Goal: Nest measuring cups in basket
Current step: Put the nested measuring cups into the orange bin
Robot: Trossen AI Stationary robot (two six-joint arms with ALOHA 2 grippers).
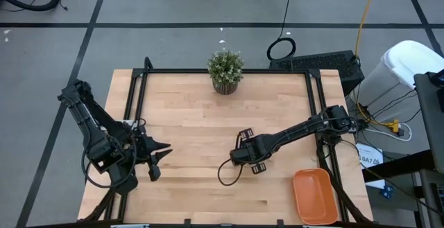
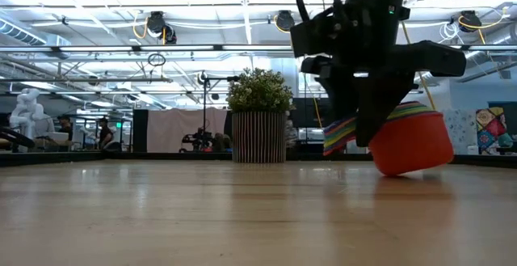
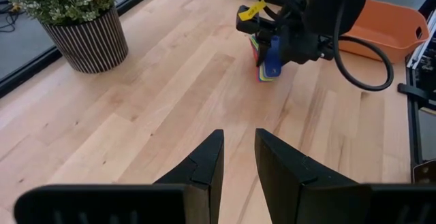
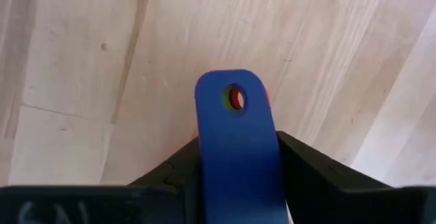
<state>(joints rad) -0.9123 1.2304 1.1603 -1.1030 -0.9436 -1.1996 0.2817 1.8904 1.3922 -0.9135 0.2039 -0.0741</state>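
The measuring cups are nested in one stack, a red cup (image 2: pixel 414 143) outermost and a dark blue handle (image 4: pixel 235 139) on top of the fanned handles (image 3: pixel 268 62). The stack sits right of the table's middle with my right gripper (image 1: pixel 250 155) shut on it, pointing steeply down. The orange basket (image 1: pixel 316 197) rests flat at the near right corner, clear of the stack. My left gripper (image 3: pixel 238 159) hovers near the left edge (image 1: pixel 156 160) with a narrow gap between its fingers, nothing in it. My right gripper pinches the stacked handles by their two long edges (image 4: pixel 204 163), one finger on each side. The fingers (image 4: pixel 306 166) come from above, slanting, and lie across the handles, whose holed ends stick out past them. The stack is tilted; whether its red underside (image 2: pixel 396 169) touches the table, I cannot tell.
A small potted plant (image 1: pixel 225 71) in a striped pot stands at the middle of the far edge. Black frame rails (image 1: pixel 135 96) run along the table's left, right and far sides. Bare wood lies between the two grippers and between the stack and the basket.
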